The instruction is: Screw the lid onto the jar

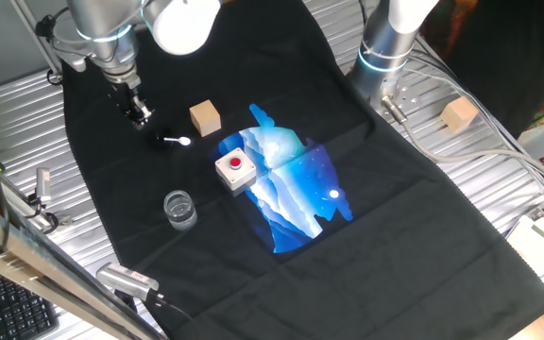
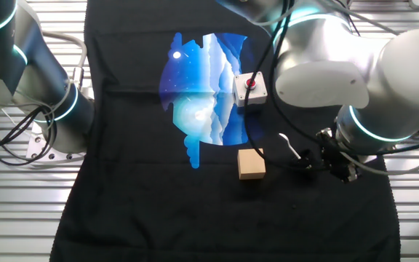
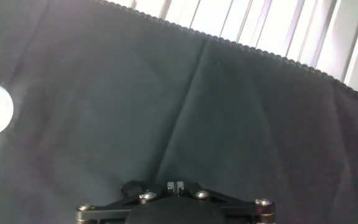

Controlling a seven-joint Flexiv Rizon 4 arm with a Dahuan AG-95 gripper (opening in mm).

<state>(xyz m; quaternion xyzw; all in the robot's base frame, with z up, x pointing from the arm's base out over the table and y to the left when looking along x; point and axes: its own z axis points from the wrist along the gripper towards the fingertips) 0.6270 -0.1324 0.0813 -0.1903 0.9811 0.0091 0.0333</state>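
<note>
Meanwhile: lid and jar apart

Low over the black cloth (image 1: 111, 189), the hand (image 1: 140, 115) hangs beside the lid (image 1: 179, 141), which lies whitish face up. Its fingers look closed; I cannot tell for sure. Well apart stands the jar (image 1: 179, 210).

Arm reaches down, wrist vertical; gripper (image 1: 141, 117) low over cloth; jaw state unclear.

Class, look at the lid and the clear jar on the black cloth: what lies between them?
Nothing: in one fixed view, only bare black cloth runs from the lid to the jar.
</note>
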